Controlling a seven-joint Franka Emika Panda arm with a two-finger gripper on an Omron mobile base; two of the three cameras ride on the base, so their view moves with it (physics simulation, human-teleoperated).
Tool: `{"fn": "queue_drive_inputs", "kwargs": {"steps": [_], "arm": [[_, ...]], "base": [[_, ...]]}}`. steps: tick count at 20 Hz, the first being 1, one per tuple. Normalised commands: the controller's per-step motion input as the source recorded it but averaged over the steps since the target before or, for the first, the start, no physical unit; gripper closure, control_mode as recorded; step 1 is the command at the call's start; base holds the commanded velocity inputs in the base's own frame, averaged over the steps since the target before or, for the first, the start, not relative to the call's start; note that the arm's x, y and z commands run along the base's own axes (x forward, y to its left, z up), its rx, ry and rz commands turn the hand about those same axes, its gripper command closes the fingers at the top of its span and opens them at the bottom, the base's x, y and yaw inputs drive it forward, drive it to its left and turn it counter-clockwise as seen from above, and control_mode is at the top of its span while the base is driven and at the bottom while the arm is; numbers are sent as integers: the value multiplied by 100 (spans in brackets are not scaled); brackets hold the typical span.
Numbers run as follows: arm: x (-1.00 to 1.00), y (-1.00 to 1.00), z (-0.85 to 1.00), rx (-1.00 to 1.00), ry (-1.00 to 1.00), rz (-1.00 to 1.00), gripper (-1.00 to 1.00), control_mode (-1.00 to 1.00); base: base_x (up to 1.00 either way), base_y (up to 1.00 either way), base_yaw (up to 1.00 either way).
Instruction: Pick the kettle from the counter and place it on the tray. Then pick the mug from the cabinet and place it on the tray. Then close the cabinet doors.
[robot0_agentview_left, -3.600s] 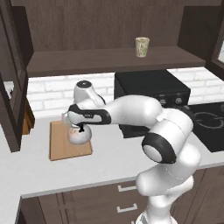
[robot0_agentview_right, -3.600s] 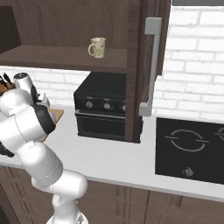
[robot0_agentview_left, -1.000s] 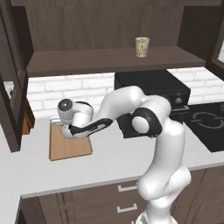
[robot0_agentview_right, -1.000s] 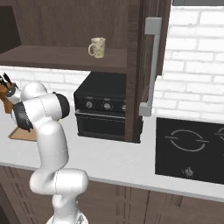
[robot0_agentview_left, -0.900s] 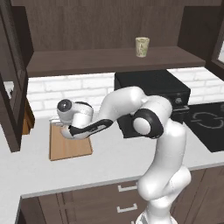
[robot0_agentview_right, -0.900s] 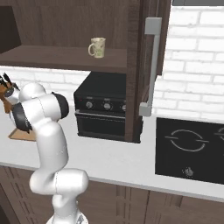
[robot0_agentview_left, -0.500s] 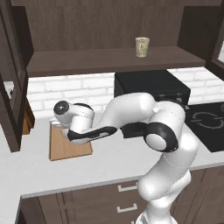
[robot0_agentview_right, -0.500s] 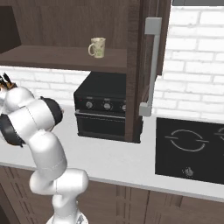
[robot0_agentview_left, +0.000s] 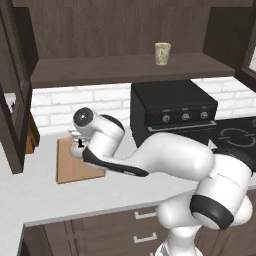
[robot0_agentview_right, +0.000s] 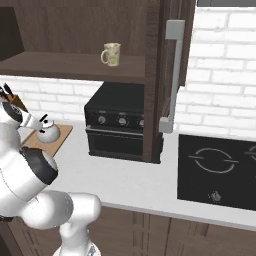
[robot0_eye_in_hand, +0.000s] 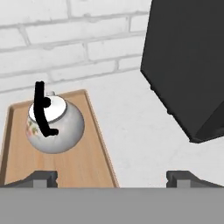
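Closest to me, at the bottom of the hand view, my gripper (robot0_eye_in_hand: 111, 176) hangs with its jaws spread wide and nothing between them. Just beyond the left fingertip sits the kettle (robot0_eye_in_hand: 54, 123), upright on the tray (robot0_eye_in_hand: 89, 164), toward the tray's back edge near the brick wall — off to the left of my jaw line, not between the fingers. From the right base view the kettle (robot0_agentview_right: 48, 131) rests clear of my hand, so I judge step 1 done and the step in hand is pulling away. To do that well I should lift straight up first and keep the left finger clear of the arched handle, so the kettle is not nudged toward the tray's edge. Farther back and higher, the mug (robot0_agentview_right: 111, 54) waits on the cabinet (robot0_agentview_right: 80, 65) shelf above the black oven (robot0_agentview_right: 121, 127) — my next target.
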Motion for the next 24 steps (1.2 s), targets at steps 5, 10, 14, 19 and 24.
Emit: {"fn": "queue_drive_inputs", "kwargs": {"steps": [5,10,14,19,24], "arm": [[-41,-53,58,0,-1,0,-100,-100],[-50,-57,70,0,-4,0,-100,-100],[-8,-57,31,0,2,0,-100,-100],[0,0,0,0,0,0,-100,-100],[-9,-37,72,-4,-4,0,-100,-100]], "base": [[0,0,0],[0,0,0],[0,0,0],[0,0,0],[0,0,0]]}}
